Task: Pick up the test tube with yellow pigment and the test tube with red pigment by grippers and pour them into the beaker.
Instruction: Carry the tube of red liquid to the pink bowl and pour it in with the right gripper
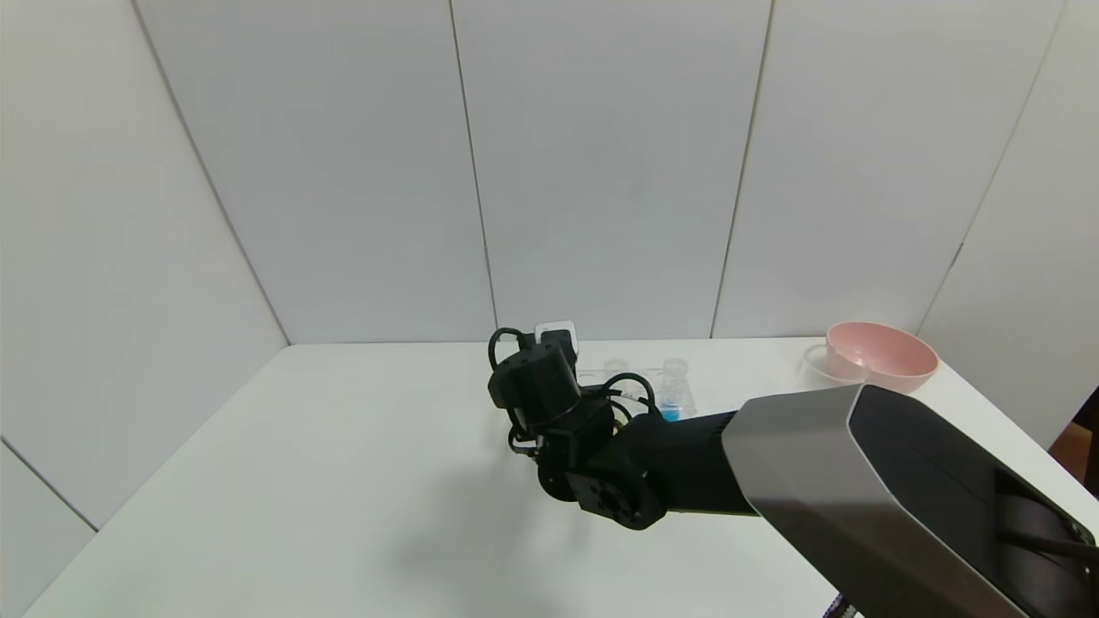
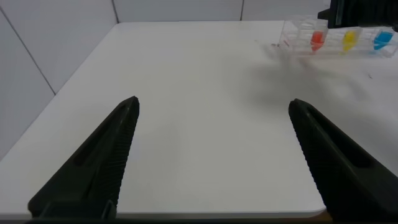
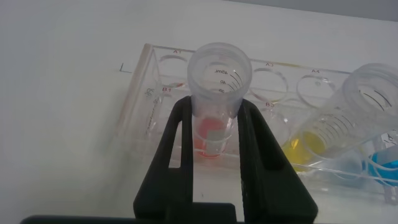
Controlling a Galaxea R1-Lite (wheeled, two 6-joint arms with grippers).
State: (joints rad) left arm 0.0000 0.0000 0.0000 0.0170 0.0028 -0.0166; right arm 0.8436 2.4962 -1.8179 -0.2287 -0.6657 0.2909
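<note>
the right gripper (image 3: 214, 134) reaches over the middle of the white table (image 1: 343, 481), its flat matte black fingers (image 3: 173, 155) standing on either side of the test tube with red pigment (image 3: 216, 93), narrowly spread and close against its clear ribbed wall; whether they actually press it i cannot tell. that tube stands upright in the clear many-holed tube rack (image 3: 155, 81), a glossy acrylic block with round holes and small printed labels, and a little red-orange liquid sits in its rounded tip. just beside it in the same rack is the test tube with yellow pigment (image 3: 336, 124), tilted a bit, with a blue-tipped tube (image 3: 379, 168) next along. the left gripper (image 2: 214, 155) hangs higher than the table top, well apart from the rack, its two pointed black jaws spread wide with nothing between them. far off at the right back corner a smooth pink bowl (image 1: 880, 354) rests, and the beaker (image 1: 820, 365), thin clear plastic, touches its left side.
</note>
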